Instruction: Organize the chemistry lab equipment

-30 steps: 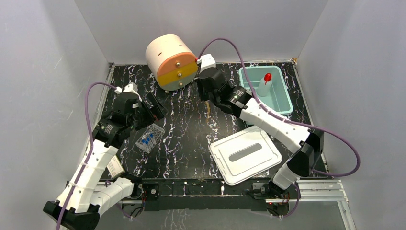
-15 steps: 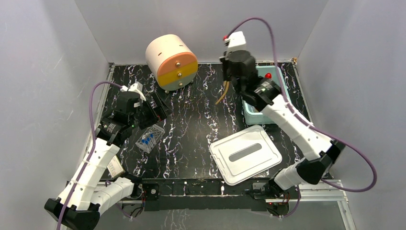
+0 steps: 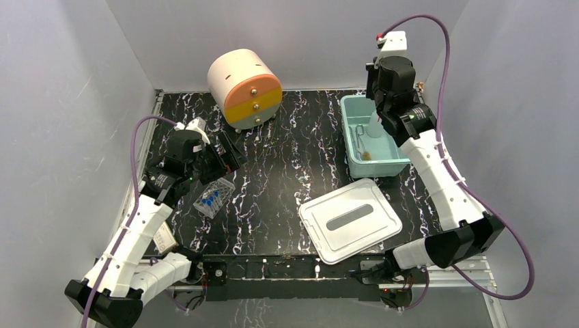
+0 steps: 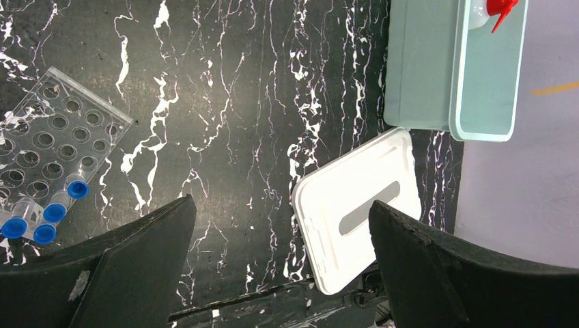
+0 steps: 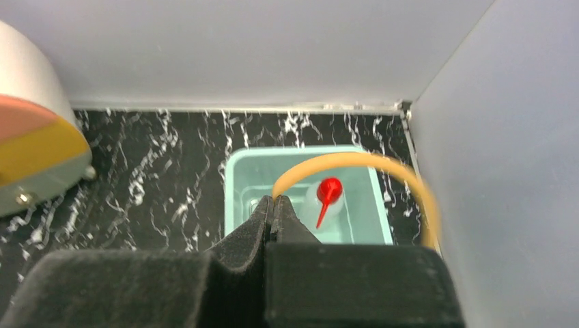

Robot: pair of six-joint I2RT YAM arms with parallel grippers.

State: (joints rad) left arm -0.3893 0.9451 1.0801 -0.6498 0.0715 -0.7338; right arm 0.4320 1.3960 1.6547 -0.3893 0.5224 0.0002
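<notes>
Far left first: L gripper point(image 4: 281, 205) hangs over the black table point(image 3: 287, 171), fingers spread wide, nothing btwn them. Clear tube rack point(image 4: 58, 140) lies flat just off the left fingertip, long axis running diagonally away from that finger. Blue-capped tubes point(image 4: 54, 208) bunch at its near corner, right beside that same finger. L arm is plainly the nearer one for that lot. Moving across: drum drawer unit point(image 3: 244, 87) at the back, white lid point(image 3: 349, 220) lying off the bin, apart from both sets of fingers. Now the right side, where the action is: R gripper point(image 5: 275, 205) is pinched tight on one end of the tan tubing loop point(image 5: 355, 160), which arcs up from the tips, over to the right and down past the right finger. Teal bin point(image 5: 233, 179) sits open, straight beyond and below the tips, with the squeeze bottle point(image 5: 326, 198) standing in it just right of the pinch. So the drop target is under the tips. The loop sweeps across the bin's width, so I reckon it wants lowering before release, or the free end may hang over the right rim. Only the R arm is within reach.
</notes>
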